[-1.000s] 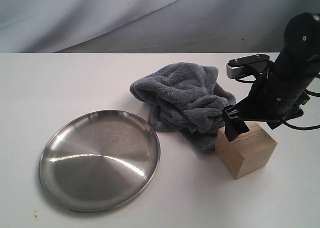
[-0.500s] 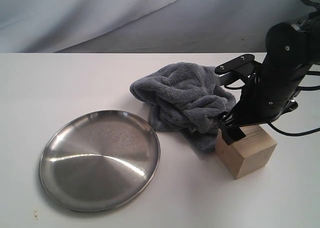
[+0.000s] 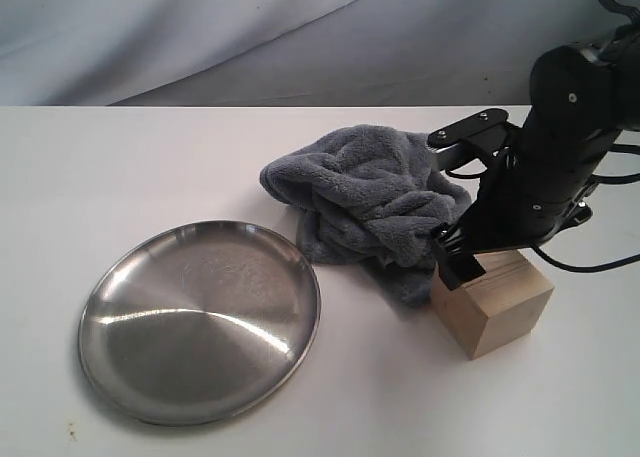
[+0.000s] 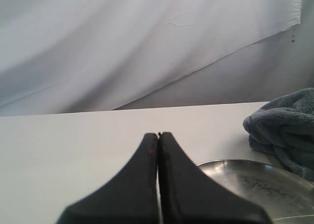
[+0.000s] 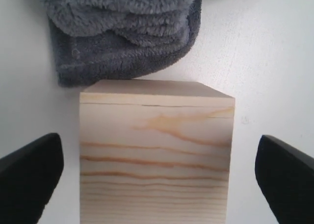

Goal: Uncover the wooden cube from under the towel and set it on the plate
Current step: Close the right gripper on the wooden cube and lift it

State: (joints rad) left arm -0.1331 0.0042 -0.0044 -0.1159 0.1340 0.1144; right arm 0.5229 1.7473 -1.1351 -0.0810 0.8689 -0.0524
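Note:
The wooden cube (image 3: 492, 302) stands uncovered on the white table, right of the crumpled blue-grey towel (image 3: 366, 205). In the right wrist view the wooden cube (image 5: 156, 150) sits between my spread fingers (image 5: 29, 177), with the towel (image 5: 125, 33) just beyond it. My right gripper (image 3: 470, 262) is open and hangs just over the cube's top, one finger on each side with gaps. The steel plate (image 3: 200, 319) lies at the front left, holding nothing. My left gripper (image 4: 158, 136) is shut on nothing, held well above the table; it is out of the exterior view.
A grey-white cloth backdrop (image 3: 250, 37) hangs behind the table. The towel (image 4: 287, 128) lies past the plate in the left wrist view. Bare tabletop surrounds the plate and cube.
My right arm has moved slightly left over the cube, its fingers now straddling the block. The cube, towel and plate have not moved.

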